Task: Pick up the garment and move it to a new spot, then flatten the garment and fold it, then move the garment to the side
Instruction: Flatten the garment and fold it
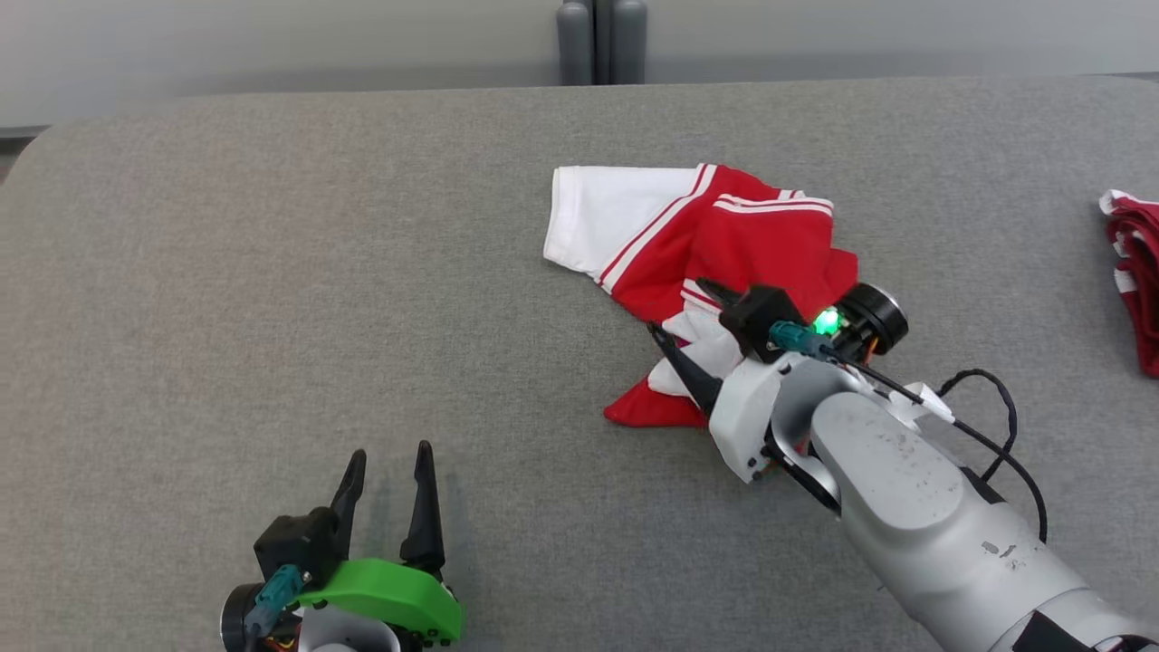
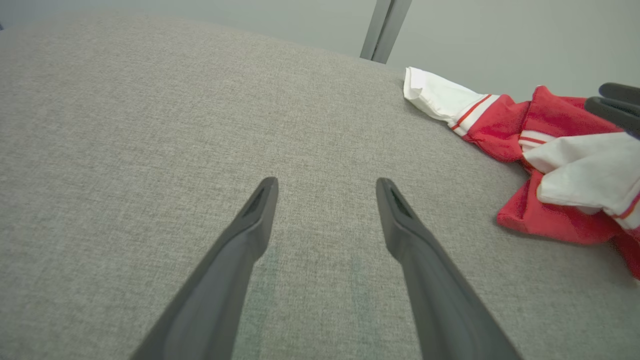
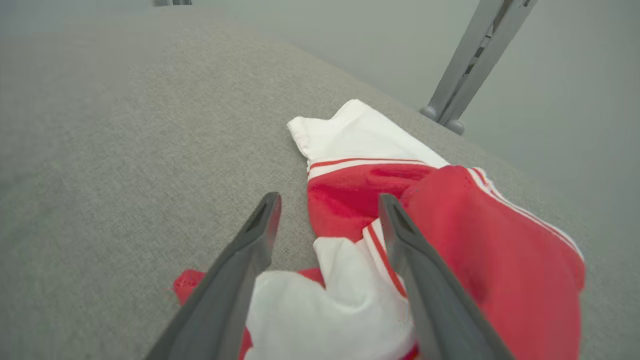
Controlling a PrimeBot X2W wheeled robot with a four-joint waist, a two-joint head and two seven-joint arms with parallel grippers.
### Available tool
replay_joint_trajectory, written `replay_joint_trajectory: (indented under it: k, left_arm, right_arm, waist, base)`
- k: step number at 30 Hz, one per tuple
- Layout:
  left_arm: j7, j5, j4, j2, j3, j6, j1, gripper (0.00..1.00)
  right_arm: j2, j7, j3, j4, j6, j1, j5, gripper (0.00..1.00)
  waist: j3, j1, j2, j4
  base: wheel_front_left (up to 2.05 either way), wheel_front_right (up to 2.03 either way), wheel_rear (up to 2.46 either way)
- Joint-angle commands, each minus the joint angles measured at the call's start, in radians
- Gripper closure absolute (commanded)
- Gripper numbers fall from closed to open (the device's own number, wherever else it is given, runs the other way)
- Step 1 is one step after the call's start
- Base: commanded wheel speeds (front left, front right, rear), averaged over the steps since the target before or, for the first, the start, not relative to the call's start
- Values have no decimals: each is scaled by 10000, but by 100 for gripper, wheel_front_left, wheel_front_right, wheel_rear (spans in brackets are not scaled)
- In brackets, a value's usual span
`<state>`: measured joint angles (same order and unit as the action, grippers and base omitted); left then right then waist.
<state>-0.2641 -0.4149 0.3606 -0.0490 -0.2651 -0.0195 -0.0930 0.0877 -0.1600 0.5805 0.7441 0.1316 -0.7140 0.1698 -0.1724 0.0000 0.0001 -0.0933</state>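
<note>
Hovering with its fingers spread wide, the right hand (image 1: 677, 306) is straddling a white fold of the crumpled red-and-white garment (image 1: 724, 235) and grasping nothing. Whether its fingertips are touching the cloth cannot be told. The garment is lying bunched on the grey surface (image 1: 272, 226), beneath and just ahead of that hand. The left hand (image 1: 391, 450) is sitting released over bare surface, with the garment well apart on its right. Another red-and-white cloth (image 1: 1136, 272) is lying well apart on the right hand's outer side.
</note>
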Motion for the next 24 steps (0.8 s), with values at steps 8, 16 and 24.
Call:
replay_joint_trajectory:
  k: [8, 16, 24]
  left_arm:
    - [-1, 49, -146, -36, 176, -86, -50, 0]
    - [-1, 132, -222, -36, 87, -27, -119, 0]
    - [-1, 28, -170, -37, -135, -57, -91, 0]
  right_arm:
    - [449, -304, 197, 1649, -19, 368, 201, 0]
    - [416, -947, 7, 1571, -19, 374, 552, 100]
    - [180, -1056, -817, -890, -17, -44, 803, 100]
  waist:
    - [-258, 0, -1, -330]
    - [-244, 0, -1, -88]
    - [-27, 0, -1, -348]
  base:
    - [0, 0, 0]
    - [0, 0, 0]
    - [0, 0, 0]
